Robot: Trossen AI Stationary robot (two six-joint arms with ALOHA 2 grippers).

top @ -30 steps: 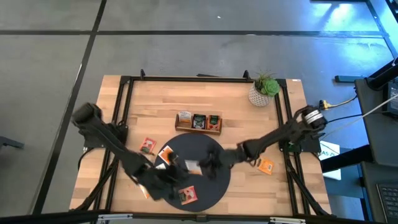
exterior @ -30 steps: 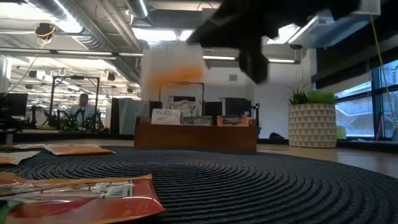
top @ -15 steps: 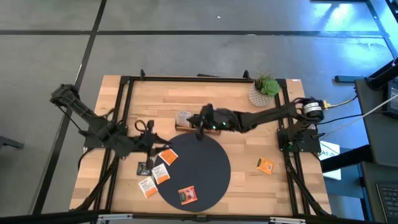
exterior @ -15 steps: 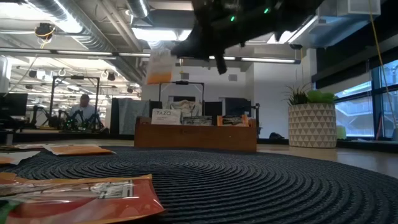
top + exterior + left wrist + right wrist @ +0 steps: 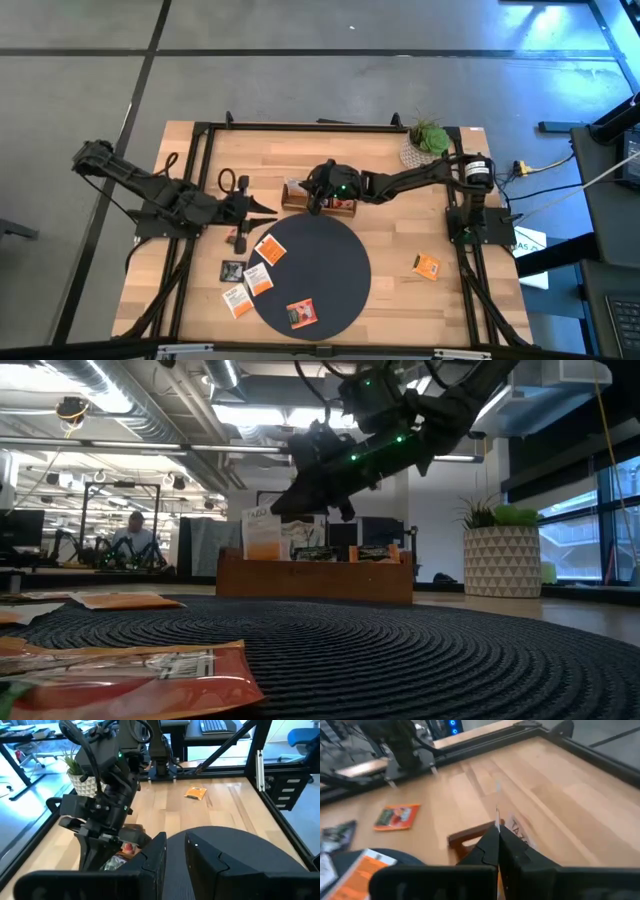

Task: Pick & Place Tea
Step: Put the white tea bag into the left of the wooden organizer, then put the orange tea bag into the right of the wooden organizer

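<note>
The tea I carry is a white-and-orange sachet (image 5: 264, 536), and my right gripper (image 5: 292, 508) is shut on it over the left compartment of the brown wooden tray (image 5: 345, 205). More sachets stand in the tray. Several others lie at the left rim of the dark round mat (image 5: 318, 268); a red one (image 5: 300, 314) lies on the mat and an orange one (image 5: 427, 265) on the table to its right. My left gripper (image 5: 266, 209) hovers open over the table, left of the tray, with nothing between its fingers. My right gripper pinches the sachet's upper edge (image 5: 276, 512) between its two shut fingers, which slant down from the table's right. The sachet hangs upright below the fingers. Its lower edge is hidden behind the tray's near wall. In the wrist view it shows edge-on (image 5: 497, 814).
A potted plant (image 5: 424, 146) stands at the table's far right corner. A black frame rail (image 5: 200, 180) runs along the table's edges. Bare wood lies right of the mat around the orange sachet.
My right gripper has carried the sachet from above the mat toward the far edge and down over the tray's left compartment, rolling its wrist. My left gripper has drawn back from the mat's near-left part toward the table's left and far side, rising a little.
</note>
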